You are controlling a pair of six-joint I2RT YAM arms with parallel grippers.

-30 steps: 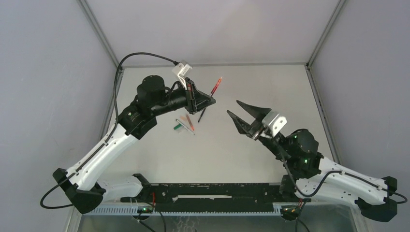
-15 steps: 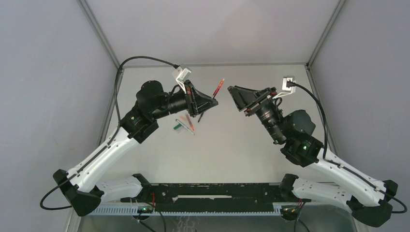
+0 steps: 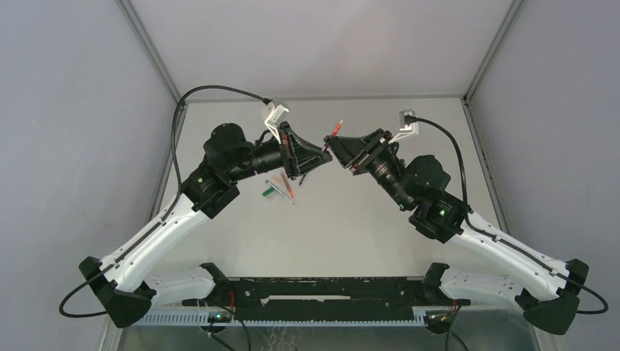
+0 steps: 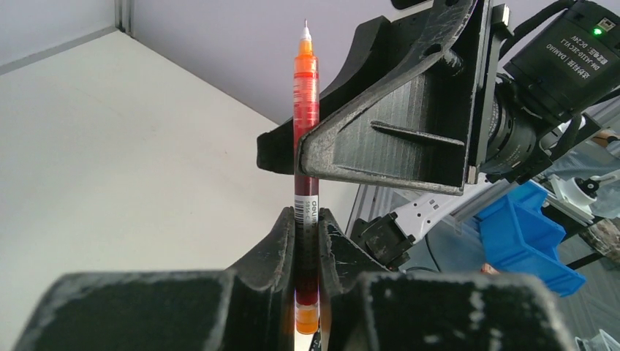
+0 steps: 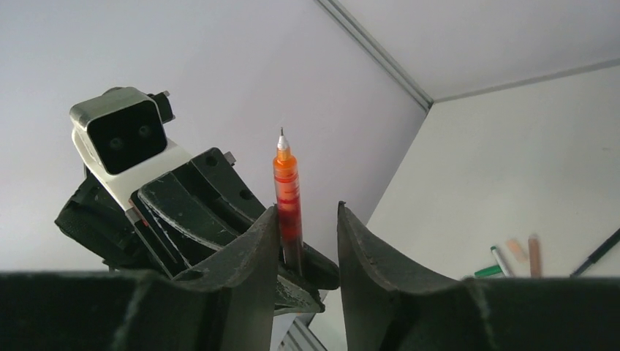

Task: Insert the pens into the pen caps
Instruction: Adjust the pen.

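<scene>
Red is the pen point(image 3: 335, 127) held up in the air. From above, it pokes up over the far middle of the table point(image 3: 351, 219). The left gripper point(image 3: 322, 151) pinches it. The right gripper point(image 3: 335, 146) comes in from the other side, almost tip to tip with the left one. Three more pens lie near each other on the table by the left gripper: a green pen point(image 3: 272, 192), a second red pen point(image 3: 285, 186) and a black pen point(image 3: 303, 178), partly hidden by the gripper.

From the left wrist, the red pen point(image 4: 305, 124) stands straight up with its thin point on top. The left gripper point(image 4: 305, 219) is closed tight on its lower part. Higher up, the right gripper point(image 4: 284, 152) has one finger in front of the pen and one behind it.

From the right wrist, the red pen point(image 5: 286, 197) rises between the two fingers of the right gripper point(image 5: 308, 212). It is right next to one finger, and a gap shows before the other, so those fingers are apart and not squeezing. The left gripper point(image 5: 307, 276) holds the pen from below. Down on the table point(image 5: 512, 161) lie the green pen point(image 5: 499, 261), the second red pen point(image 5: 534, 256) and the black pen point(image 5: 598, 253). I cannot tell if any small bit there is a cap.
</scene>
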